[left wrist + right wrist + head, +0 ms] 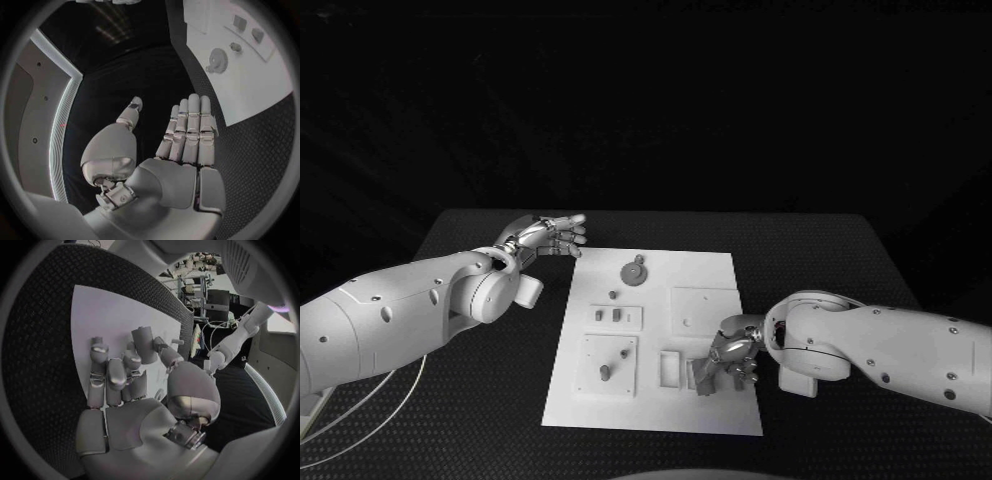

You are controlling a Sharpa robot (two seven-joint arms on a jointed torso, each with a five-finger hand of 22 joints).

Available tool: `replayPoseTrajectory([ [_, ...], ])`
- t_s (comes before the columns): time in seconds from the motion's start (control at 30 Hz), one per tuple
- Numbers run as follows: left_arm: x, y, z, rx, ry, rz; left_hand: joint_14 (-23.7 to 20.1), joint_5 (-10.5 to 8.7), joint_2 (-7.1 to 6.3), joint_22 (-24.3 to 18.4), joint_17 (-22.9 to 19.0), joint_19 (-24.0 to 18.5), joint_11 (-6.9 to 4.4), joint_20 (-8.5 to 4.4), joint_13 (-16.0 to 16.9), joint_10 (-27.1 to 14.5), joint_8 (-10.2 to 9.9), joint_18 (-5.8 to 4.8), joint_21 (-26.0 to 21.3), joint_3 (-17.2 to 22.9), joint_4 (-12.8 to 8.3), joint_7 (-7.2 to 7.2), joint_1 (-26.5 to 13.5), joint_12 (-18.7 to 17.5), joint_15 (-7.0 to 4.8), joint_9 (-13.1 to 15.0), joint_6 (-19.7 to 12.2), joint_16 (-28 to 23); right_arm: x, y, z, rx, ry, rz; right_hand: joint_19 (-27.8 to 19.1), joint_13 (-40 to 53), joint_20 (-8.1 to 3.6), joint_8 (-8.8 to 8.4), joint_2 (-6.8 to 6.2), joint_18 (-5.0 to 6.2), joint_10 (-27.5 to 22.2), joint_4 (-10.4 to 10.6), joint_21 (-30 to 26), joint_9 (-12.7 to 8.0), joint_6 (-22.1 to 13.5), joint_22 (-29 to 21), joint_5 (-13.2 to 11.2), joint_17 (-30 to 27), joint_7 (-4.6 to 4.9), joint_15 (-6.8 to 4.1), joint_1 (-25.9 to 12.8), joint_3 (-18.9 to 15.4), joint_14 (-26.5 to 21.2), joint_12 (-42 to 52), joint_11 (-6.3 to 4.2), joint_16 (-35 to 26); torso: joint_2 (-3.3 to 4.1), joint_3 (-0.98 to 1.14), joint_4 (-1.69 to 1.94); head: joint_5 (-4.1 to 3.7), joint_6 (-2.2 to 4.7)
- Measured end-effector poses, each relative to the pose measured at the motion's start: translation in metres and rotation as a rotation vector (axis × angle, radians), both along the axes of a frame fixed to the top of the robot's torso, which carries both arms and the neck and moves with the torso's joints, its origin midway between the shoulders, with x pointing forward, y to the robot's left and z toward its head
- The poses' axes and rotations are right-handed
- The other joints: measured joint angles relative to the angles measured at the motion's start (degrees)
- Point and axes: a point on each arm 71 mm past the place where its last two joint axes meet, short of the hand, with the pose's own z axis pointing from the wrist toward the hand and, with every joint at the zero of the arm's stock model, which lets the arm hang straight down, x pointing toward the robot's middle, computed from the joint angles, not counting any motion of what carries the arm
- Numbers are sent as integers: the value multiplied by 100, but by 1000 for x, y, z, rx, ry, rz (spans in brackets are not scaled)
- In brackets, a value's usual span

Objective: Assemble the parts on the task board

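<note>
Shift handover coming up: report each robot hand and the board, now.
Left robot hand open, off the task board by its far left corner. Right robot hand curled over the board's near right area, seemingly holding a grey block. Gear part lies on the board. Nothing obstructing.

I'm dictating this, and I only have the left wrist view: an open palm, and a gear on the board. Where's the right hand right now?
Observer: The right hand is over the near right part of the task board, with its fingers curled down toward the board.
Operator: Is it holding a part?
Observer: It seems so. In the right wrist view its fingers curl over the board and a grey block shows between them and the thumb.
Operator: Is there anything on the board's near left?
Observer: Yes, a small part stands on a square panel there. It is nearer the robot than the gear.
</note>
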Motion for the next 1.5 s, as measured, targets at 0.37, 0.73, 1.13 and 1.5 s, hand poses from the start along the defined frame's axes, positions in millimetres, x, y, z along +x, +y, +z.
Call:
replayPoseTrajectory([
  [0.37,0,0,0,1,5,-3,0,0,22,0,-1,-20,21,20,0,-21,0,0,0,16,-16,0,23,0,0,0,0,-22,6,6,9,42,-11,-10,-19,-14,20,10,16,1,0,-8,0,0,22,-1,19,-15,-19,2,-16,-8,-1,0,0,-23,0,1,2,-4,11],
  [0.73,0,-1,-1,7,9,-6,0,0,22,1,4,-20,21,21,1,-21,0,0,0,16,-16,0,23,0,0,0,0,-22,10,22,7,56,2,-13,-19,-33,60,10,75,5,0,9,0,0,45,-1,19,-40,-35,5,-75,-32,-3,0,1,-23,1,-2,-1,5,-2],
  [1.13,-1,0,-2,20,19,-7,0,0,65,1,8,-20,21,21,1,-21,0,0,0,42,-42,0,71,0,0,0,0,-22,11,32,5,58,15,-16,-19,-48,102,10,135,29,0,28,0,2,45,-1,18,-42,-34,14,-135,-75,-11,0,1,-45,1,-6,6,19,-27],
  [1.5,-1,1,-2,26,25,-6,0,0,64,1,8,-20,21,21,1,-21,0,0,0,42,-42,0,71,0,0,1,0,-22,11,33,3,43,24,-23,-19,-60,102,-16,186,32,0,67,0,3,45,-1,-4,-52,-34,15,-159,-67,-10,0,1,-45,1,-9,2,35,-49],
])
